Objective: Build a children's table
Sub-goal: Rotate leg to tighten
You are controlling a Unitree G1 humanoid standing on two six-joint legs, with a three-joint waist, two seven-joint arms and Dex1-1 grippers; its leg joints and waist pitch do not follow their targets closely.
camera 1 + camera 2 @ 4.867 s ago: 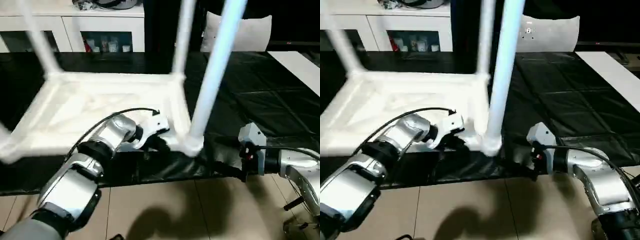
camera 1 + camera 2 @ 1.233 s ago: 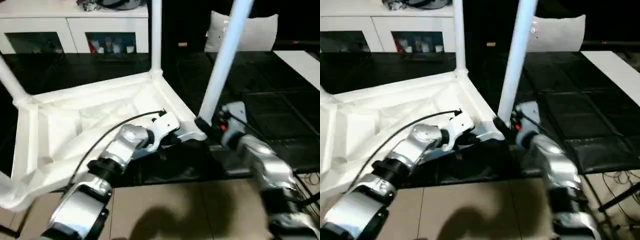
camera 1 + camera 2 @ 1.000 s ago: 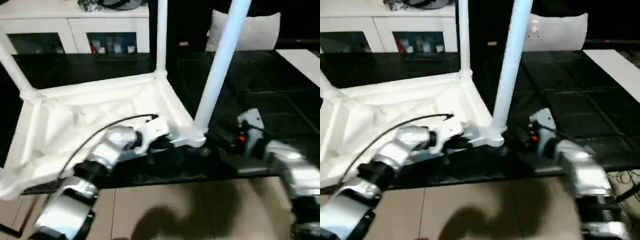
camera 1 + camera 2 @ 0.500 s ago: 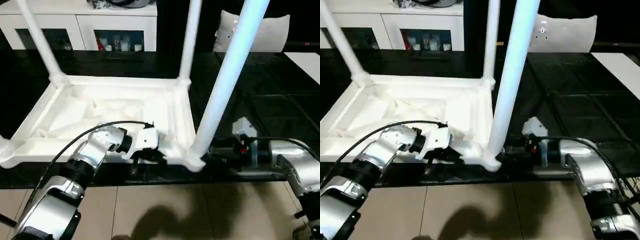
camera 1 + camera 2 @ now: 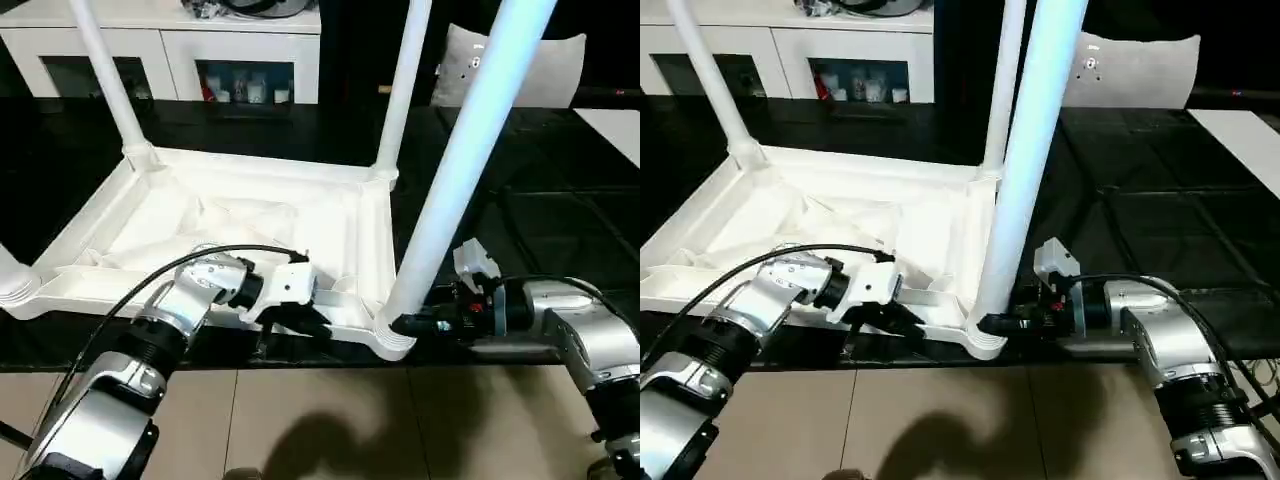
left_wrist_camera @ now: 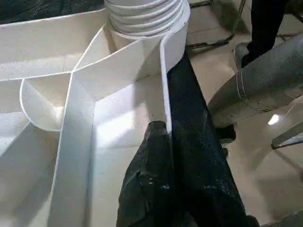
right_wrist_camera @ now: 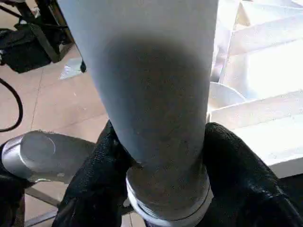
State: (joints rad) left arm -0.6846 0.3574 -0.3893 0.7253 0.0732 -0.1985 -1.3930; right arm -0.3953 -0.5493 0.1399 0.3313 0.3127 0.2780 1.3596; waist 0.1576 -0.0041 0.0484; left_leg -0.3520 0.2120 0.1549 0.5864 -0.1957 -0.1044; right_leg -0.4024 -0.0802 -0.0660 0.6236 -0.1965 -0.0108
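The children's table lies upside down on the black mat, its white ribbed tabletop (image 5: 230, 215) facing up. White legs stand in the far-left (image 5: 105, 75), far-right (image 5: 400, 90) and near-right (image 5: 455, 170) corner sockets. My left gripper (image 5: 305, 322) is shut on the tabletop's near rim (image 6: 165, 85), one finger (image 6: 151, 156) inside the wall and one outside. My right gripper (image 5: 400, 325) is at the foot of the near-right leg (image 7: 156, 94). Its black fingers (image 7: 102, 161) press on both sides of the leg just above the socket.
A white cabinet (image 5: 180, 40) with glass doors stands behind the table, and a white pillow (image 5: 520, 65) lies at the far right. The black mat's front edge runs just below both grippers, with beige floor tiles (image 5: 330, 420) on its near side.
The right gripper has moved in to the foot of the near-right leg and closed around it. The tabletop has swung slightly askew to the mat's edge. The left gripper keeps its hold on the rim.
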